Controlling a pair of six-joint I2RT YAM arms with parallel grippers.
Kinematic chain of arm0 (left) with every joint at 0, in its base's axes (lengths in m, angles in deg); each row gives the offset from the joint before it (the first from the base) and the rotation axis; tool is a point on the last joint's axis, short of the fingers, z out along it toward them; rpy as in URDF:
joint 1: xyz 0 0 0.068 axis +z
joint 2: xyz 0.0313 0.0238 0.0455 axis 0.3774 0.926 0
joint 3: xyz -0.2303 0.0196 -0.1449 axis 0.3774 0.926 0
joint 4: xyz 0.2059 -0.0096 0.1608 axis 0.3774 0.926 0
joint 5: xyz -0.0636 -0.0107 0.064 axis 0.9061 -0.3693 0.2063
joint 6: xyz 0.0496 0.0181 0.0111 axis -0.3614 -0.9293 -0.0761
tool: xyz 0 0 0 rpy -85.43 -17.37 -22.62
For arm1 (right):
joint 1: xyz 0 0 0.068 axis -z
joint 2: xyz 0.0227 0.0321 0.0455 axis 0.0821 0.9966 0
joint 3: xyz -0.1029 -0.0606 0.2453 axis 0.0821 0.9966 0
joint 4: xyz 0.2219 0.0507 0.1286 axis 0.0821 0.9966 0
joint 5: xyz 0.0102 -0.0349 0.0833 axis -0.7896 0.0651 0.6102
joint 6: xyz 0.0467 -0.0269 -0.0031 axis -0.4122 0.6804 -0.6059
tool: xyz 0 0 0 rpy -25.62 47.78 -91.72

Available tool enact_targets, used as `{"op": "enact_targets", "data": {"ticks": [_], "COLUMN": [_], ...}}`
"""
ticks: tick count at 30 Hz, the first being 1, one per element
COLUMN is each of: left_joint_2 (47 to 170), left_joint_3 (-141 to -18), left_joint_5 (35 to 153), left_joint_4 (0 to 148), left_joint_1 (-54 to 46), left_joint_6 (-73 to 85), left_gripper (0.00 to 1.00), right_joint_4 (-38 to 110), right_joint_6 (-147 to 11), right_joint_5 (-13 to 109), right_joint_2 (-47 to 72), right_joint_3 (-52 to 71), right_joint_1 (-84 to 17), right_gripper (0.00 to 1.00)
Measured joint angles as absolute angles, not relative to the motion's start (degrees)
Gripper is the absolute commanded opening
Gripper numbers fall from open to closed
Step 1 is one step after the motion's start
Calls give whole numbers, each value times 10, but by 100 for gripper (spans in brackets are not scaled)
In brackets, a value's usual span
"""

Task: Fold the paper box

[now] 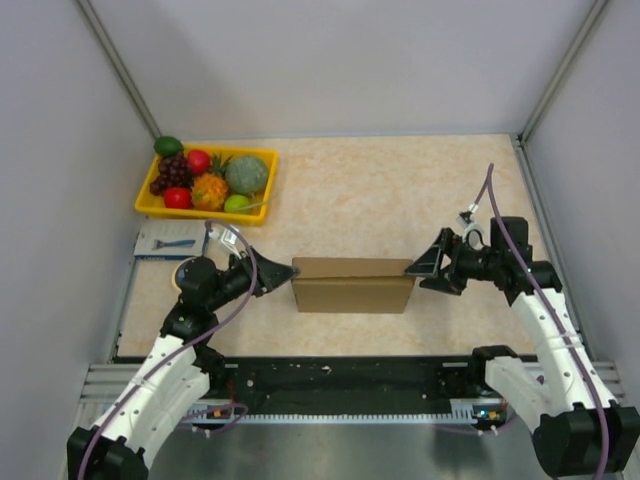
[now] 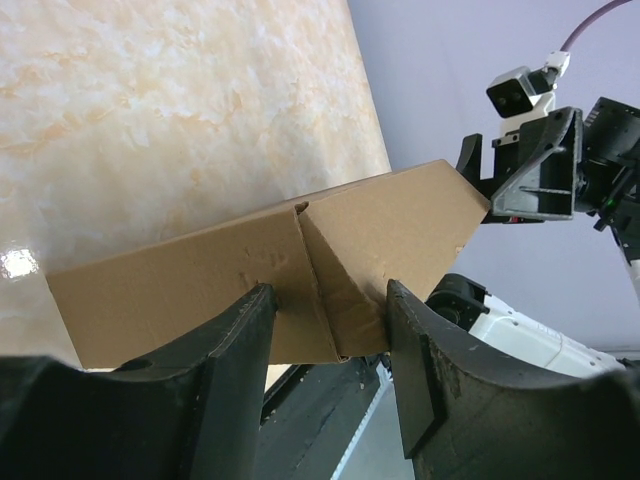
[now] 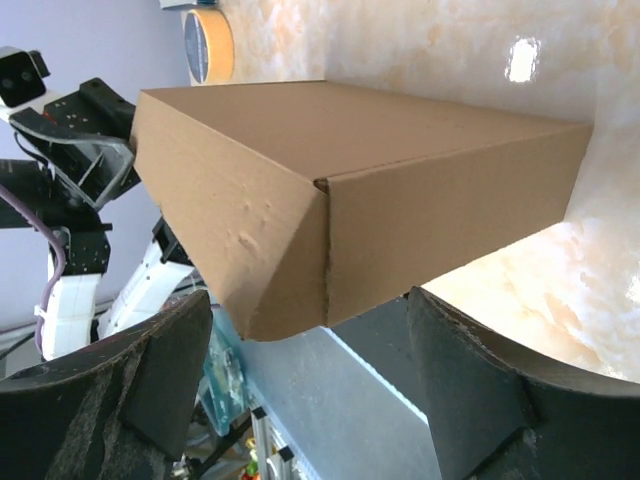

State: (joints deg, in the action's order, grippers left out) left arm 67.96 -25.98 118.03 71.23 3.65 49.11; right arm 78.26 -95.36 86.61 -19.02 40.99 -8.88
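Beige marbled bench (image 1: pixel 400 190); paper box (image 1: pixel 352 285) sits folded, centre-front. Right end effector (image 1: pixel 413 270) wide at its right end, left end effector (image 1: pixel 287 274) half-spread at the other, grip unclear. Best to press both ends evenly.

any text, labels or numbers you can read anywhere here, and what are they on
No text can be read in any view.
box: plain brown, no print.
packet: blue and white print, too small to read.
tape roll: no lettering can be made out.
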Motion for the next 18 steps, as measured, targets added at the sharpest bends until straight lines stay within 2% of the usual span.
{"op": "enact_targets", "data": {"ticks": [6, 10, 13, 18], "left_joint_2": [680, 681, 681, 681], "left_joint_3": [-260, -260, -260, -260], "left_joint_5": [1181, 1181, 1181, 1182], "left_joint_4": [711, 711, 711, 711], "left_joint_1": [37, 37, 37, 37], "left_joint_6": [491, 491, 491, 491], "left_gripper": [53, 53, 53, 53], "right_joint_4": [744, 706, 693, 664], "right_joint_6": [-961, -973, -980, -996], "right_joint_5": [902, 931, 939, 946], "right_joint_2": [-200, -200, -199, -199], "right_joint_3": [449, 466, 470, 474], "right_joint_1": [-81, -72, -68, -50], "right_gripper": [62, 63, 68, 65]}}
